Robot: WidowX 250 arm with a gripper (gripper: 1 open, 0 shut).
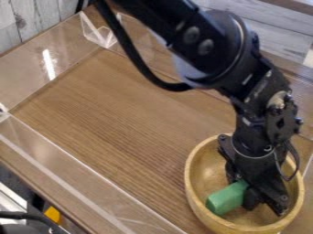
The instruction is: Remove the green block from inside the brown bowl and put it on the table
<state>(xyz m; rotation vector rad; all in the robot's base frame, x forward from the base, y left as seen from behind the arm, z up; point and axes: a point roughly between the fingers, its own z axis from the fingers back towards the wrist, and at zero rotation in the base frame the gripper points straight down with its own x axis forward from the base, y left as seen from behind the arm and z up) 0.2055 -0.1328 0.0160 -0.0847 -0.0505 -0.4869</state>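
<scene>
The brown bowl (196,179) sits at the lower right of the table (110,110). Inside it lies the green block (224,198), tilted, its left end toward the bowl's near wall. My gripper (253,195) points straight down into the bowl. Its dark fingers have drawn in around the block's right end, which they partly hide. The block still rests low in the bowl.
Clear plastic walls run along the table's near-left edge (73,174) and at the back (98,37). The black arm (196,46) reaches in from the top across the middle. Bare wood-grain surface lies left of the bowl.
</scene>
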